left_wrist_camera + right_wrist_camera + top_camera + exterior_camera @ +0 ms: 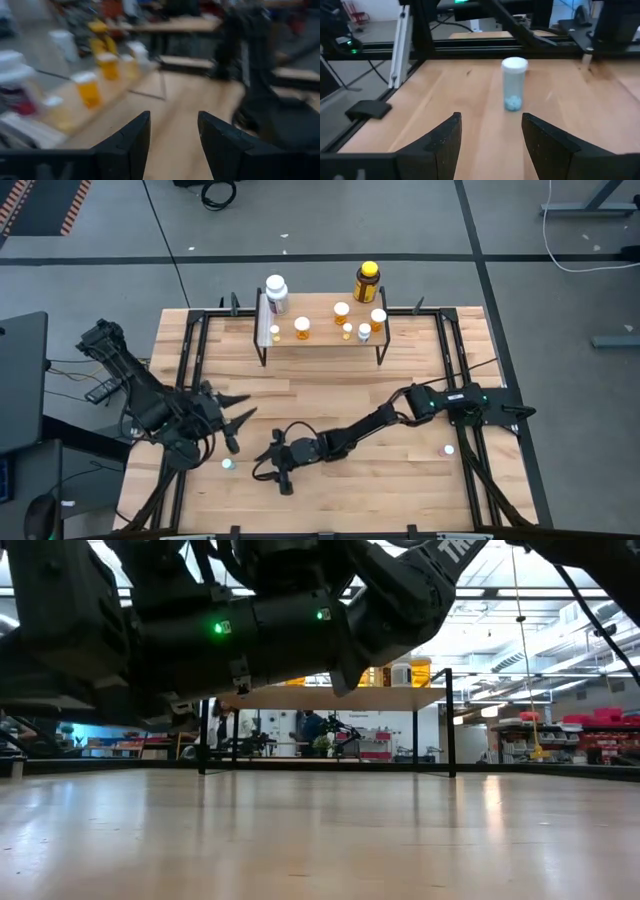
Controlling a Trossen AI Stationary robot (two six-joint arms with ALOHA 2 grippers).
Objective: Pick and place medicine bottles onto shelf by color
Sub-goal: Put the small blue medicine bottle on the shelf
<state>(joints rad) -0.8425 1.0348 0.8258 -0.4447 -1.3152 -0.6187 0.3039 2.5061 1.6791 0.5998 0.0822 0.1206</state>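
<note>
The medicine bottles are mostly gathered on the shelf [320,340], which stands at the far middle of the bench [330,480]. In the high view, a larger white bottle [276,291] is seen at the shelf's left end, beside a whitish strip. A larger dark amber bottle with a yellow cap [367,282] is seen toward the right end. Several small orange bottles [302,330] and a small white one [364,334] are spread between them.

Two small bottles are left on the bench. One pale bottle [228,464] stands near the front left. Another [448,449] stands near the front right.

The right tool [282,465] is reached across to the near left, with its fingers apart. In its wrist view the pale bottle with blue contents [514,83] is framed just ahead, upright and not yet gripped. The left tool [232,420] is held high at the near left, fingers apart and empty.

The task is judged nearly finished, with two bottles still to be shelved.
</note>
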